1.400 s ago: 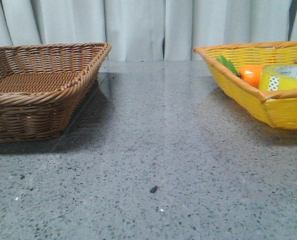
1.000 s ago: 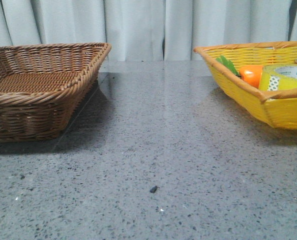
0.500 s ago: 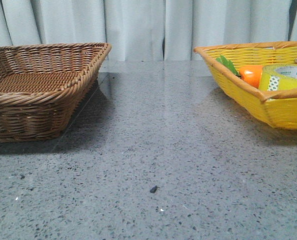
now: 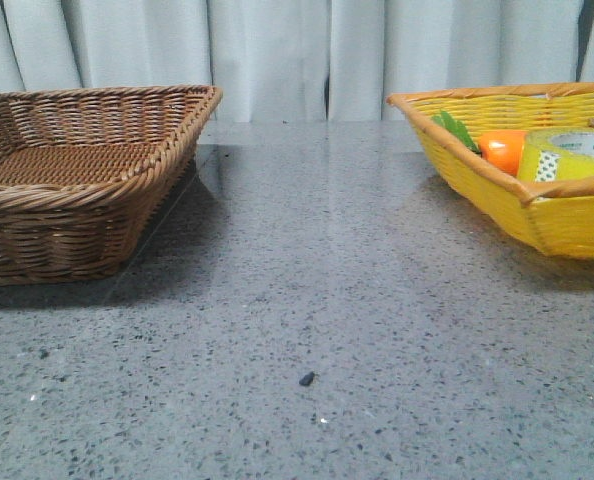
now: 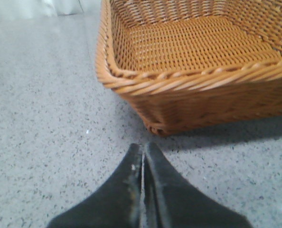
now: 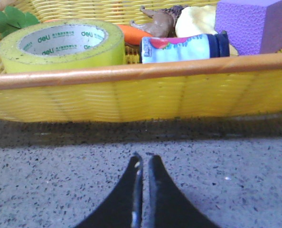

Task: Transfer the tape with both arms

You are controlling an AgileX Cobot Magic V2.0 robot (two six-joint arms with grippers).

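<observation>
we see nothing changed from before: the wide yellow tape roll [image 6: 60, 45] lies in the yellow woven basket [image 6: 145, 95], apparently flat; left gripper [image 5: 143, 156] and right gripper [image 6: 142, 164] pinched closed, empty.

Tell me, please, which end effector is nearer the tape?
Right. The right end effector faces the yellow basket holding the tape; the left end effector faces the brown basket.

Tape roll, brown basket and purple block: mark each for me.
tape roll [image 6: 60, 45], right wrist view, on its yellow side wall.
brown basket [image 4: 127, 180], front view, on its front rim.
purple block [image 6: 248, 23], right wrist view, on its front face.
</observation>
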